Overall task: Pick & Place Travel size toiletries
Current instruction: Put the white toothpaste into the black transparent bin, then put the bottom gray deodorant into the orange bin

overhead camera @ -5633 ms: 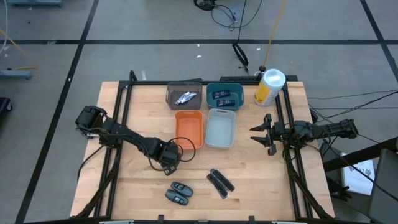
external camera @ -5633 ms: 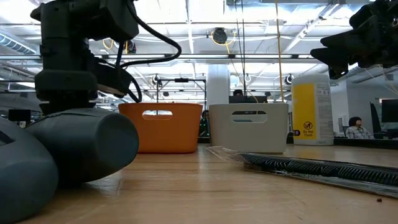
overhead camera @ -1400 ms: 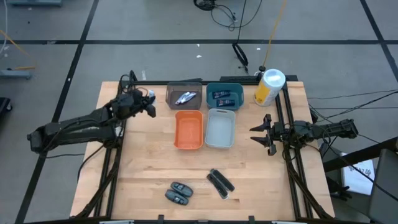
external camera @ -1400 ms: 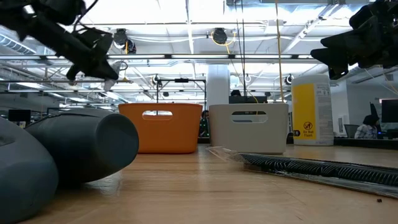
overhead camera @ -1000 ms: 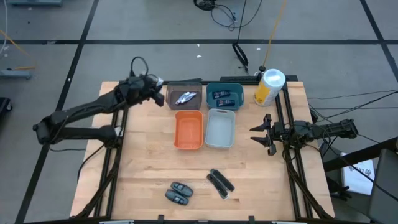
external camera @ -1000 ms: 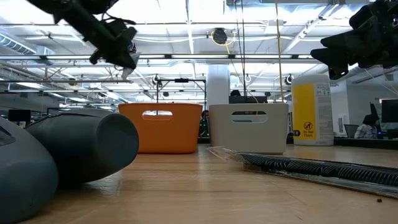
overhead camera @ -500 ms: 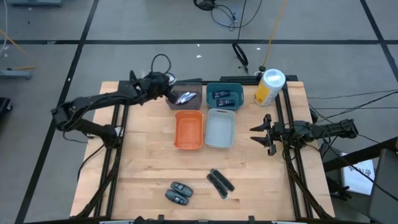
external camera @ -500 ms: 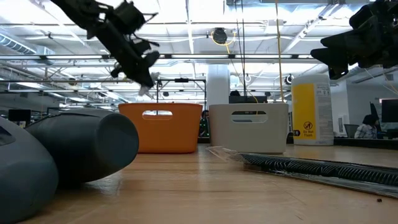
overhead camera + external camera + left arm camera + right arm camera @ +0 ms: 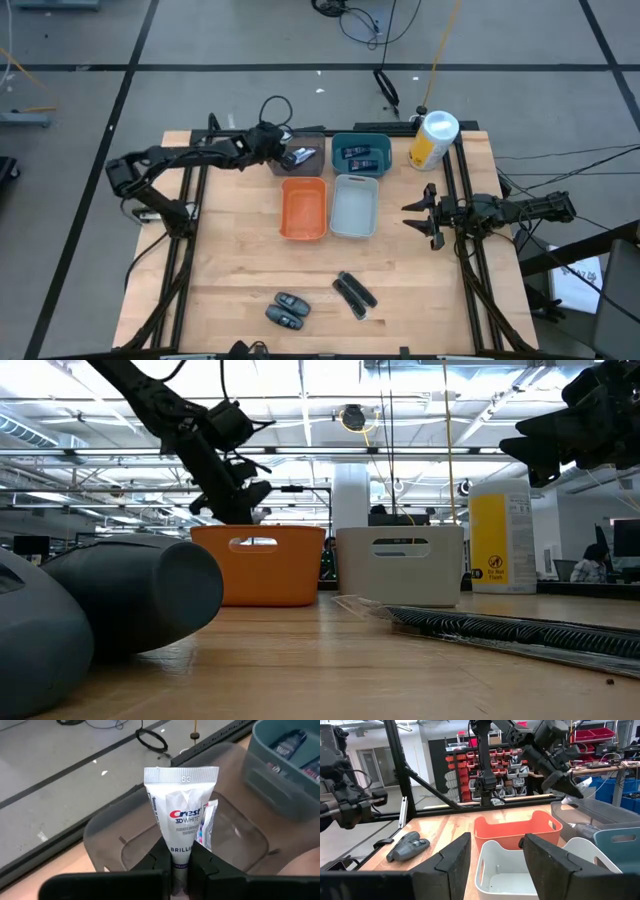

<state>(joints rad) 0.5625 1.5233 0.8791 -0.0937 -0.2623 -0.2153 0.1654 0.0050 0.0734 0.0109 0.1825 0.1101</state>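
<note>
Toothpaste tube [image 9: 181, 820] is pinched in your left hand [image 9: 280, 152] over the grey bin [image 9: 297, 140], upper centre; ovals [image 9: 286, 310] and bars [image 9: 354, 294] remain on the worktop [image 9: 230, 250]. Right hand [image 9: 424, 214] waits, spread.

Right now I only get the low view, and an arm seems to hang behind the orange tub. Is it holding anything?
Observer: Yes, the left gripper pinches a white toothpaste tube.
Operator: Above what?
Observer: Above a grey bin; a second tube already lies inside it.
Operator: And the other arm, at the top right of my picture?
Observer: The right gripper hangs open near the table's right edge, holding nothing.
</note>
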